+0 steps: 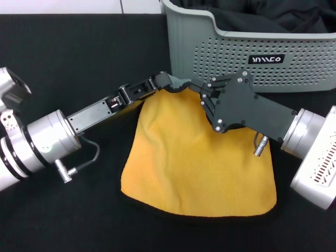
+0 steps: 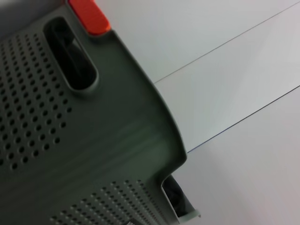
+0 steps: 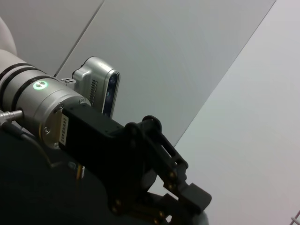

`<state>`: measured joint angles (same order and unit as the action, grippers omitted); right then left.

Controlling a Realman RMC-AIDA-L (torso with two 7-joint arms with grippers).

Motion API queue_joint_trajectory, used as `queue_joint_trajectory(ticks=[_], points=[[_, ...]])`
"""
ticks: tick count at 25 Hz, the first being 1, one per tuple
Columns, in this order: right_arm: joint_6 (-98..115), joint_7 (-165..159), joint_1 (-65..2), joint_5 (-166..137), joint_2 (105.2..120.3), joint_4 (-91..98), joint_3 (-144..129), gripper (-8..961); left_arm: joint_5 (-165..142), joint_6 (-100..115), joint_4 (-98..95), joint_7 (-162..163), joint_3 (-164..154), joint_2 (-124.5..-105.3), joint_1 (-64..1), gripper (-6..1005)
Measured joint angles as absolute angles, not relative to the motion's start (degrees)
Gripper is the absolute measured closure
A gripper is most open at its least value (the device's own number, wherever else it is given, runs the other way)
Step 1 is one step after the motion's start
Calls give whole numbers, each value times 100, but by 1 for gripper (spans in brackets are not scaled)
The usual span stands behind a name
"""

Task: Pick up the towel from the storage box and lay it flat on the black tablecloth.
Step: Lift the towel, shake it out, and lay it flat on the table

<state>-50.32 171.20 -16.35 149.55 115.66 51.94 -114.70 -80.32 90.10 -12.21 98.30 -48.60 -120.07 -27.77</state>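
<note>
The towel (image 1: 194, 163) shows its yellow-orange face, with its lower part spread on the black tablecloth (image 1: 68, 58) and its far edge bunched narrow just in front of the storage box (image 1: 231, 58). My left gripper (image 1: 176, 84) reaches in from the left and is shut on that far edge. My right gripper (image 1: 203, 93) comes from the right and is shut on the same edge, close beside the left one. The left part of the left wrist view is filled by the box's perforated wall (image 2: 93, 140). In the right wrist view the left gripper (image 3: 187, 201) appears low down.
Dark fabric (image 1: 262, 18) lies inside the box. An orange-red piece (image 2: 89, 16) sits at the box rim in the left wrist view. Both forearms hover low over the cloth, the right one (image 1: 262, 118) above the towel's right side. White wall panels stand behind.
</note>
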Motion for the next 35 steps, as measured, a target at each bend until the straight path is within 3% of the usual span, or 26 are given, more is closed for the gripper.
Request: queue_joint_trajectory(ticks=[4, 9, 24, 35], points=[[-5043, 17120, -1634, 15007, 11566, 5194, -11469, 951, -8017, 9039, -1214, 9554, -4858, -12019, -2753, 837], [-5044, 17120, -1634, 15067, 11566, 5182, -11461, 949, -8015, 9289, -1213, 9059, -4841, -12003, -2700, 660], [-5031, 17114, -1680, 15102, 11566, 5118, -11387, 935, -8303, 9688, -1435, 8042, -4874, -11911, -2606, 588], [-5019, 17095, -1688, 15109, 11566, 5098, -11372, 925, -7802, 10596, -2157, 5477, -4833, -11958, -2336, 585]])
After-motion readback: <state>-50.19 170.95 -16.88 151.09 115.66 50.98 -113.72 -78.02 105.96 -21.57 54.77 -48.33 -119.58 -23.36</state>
